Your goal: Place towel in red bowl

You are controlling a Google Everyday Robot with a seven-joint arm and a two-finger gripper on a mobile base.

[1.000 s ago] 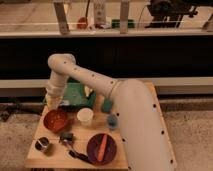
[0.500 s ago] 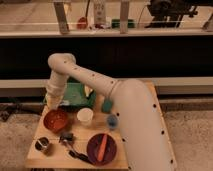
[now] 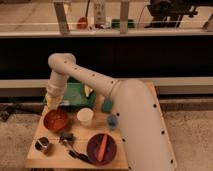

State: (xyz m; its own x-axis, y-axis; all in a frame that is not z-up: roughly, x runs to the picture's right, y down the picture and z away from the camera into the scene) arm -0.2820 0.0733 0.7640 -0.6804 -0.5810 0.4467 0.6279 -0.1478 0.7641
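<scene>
The red bowl (image 3: 55, 120) sits on the left side of the small wooden table (image 3: 132, 162). It is round, shallow and glossy inside. My gripper (image 3: 53, 103) hangs at the end of the white arm (image 3: 92, 80), just above the bowl's far rim. A pale patch shows at the gripper's end, and I cannot tell whether it is the towel. A green flat-bottomed tray (image 3: 76, 95) lies right behind the bowl, next to the gripper.
A white cup (image 3: 85, 116) stands right of the red bowl. A dark purple bowl (image 3: 93, 149) with an orange carrot (image 3: 102, 146) is at the front. A metal cup (image 3: 43, 145), a dark tool (image 3: 67, 137) and small blue things (image 3: 112, 121) also sit on the table. A dark counter is behind.
</scene>
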